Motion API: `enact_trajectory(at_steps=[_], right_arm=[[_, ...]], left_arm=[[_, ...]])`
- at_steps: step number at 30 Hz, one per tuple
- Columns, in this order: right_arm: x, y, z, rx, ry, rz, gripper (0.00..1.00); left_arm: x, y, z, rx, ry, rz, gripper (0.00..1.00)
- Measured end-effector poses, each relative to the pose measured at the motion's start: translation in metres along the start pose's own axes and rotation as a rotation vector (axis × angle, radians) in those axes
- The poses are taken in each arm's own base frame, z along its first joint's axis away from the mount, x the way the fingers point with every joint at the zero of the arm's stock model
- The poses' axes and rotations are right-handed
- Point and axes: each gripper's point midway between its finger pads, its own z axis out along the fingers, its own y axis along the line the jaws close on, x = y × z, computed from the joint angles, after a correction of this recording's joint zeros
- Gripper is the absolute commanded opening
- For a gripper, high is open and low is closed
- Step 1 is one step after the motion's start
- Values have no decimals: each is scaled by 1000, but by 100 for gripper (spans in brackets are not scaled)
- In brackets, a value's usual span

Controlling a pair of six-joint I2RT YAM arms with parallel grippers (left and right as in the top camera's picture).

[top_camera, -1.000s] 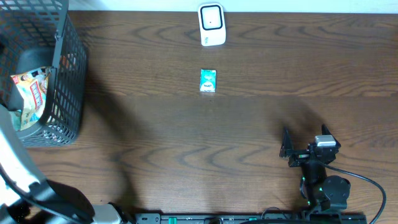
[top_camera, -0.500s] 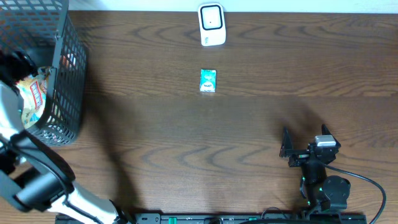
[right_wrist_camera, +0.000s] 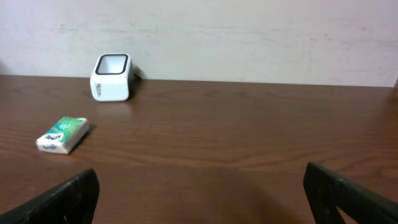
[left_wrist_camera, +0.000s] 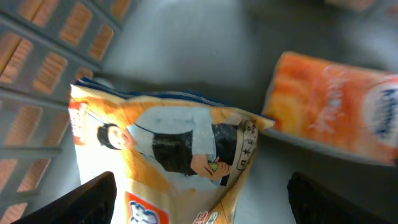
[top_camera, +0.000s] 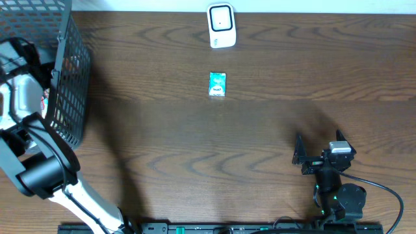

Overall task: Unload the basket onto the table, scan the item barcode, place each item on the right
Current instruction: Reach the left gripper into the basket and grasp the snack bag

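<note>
Down inside the dark grey plastic basket [top_camera: 68, 78], the left gripper [left_wrist_camera: 214, 205] stood with its jaws spread wide and nothing clamped between them. Its two dark fingertips [left_wrist_camera: 93, 199] showed at the lower corners of the left wrist view. Just beyond them lay an orange snack bag printed with a cartoon figure [left_wrist_camera: 168, 149], crumpled and tilted on the grey basket floor. Whether the fingers touched it could not be told. Beside that bag, toward the upper right of that view, lay a second, blurred orange packet [left_wrist_camera: 336, 118].

At the near right of the dark wooden desk [top_camera: 195, 143], the right gripper [right_wrist_camera: 208, 199] was also fully open and empty, facing the far wall. A small green-and-white packet [top_camera: 217, 84] lay flat at mid-desk. Just behind it, near the far edge, stood the white barcode scanner [top_camera: 221, 26].
</note>
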Motion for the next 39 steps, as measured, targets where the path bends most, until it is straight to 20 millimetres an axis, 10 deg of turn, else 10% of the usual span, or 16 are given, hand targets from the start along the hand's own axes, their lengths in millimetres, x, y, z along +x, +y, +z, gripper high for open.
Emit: enact_trajectory(at_steps=[10, 20, 27, 32, 39], right_arm=[[0, 0, 0, 0, 0, 0, 99], [0, 0, 0, 0, 0, 0, 99], [0, 0, 0, 0, 0, 0, 99], [0, 0, 0, 0, 0, 0, 99], [0, 0, 0, 0, 0, 0, 99]], left_arm=[[29, 6, 25, -73, 99, 20, 86], [31, 15, 26, -123, 110, 19, 8], [4, 18, 6, -120, 11, -117, 7], [-51, 30, -66, -107, -195, -264, 7], [-113, 53, -229, -87, -559, -386, 8]])
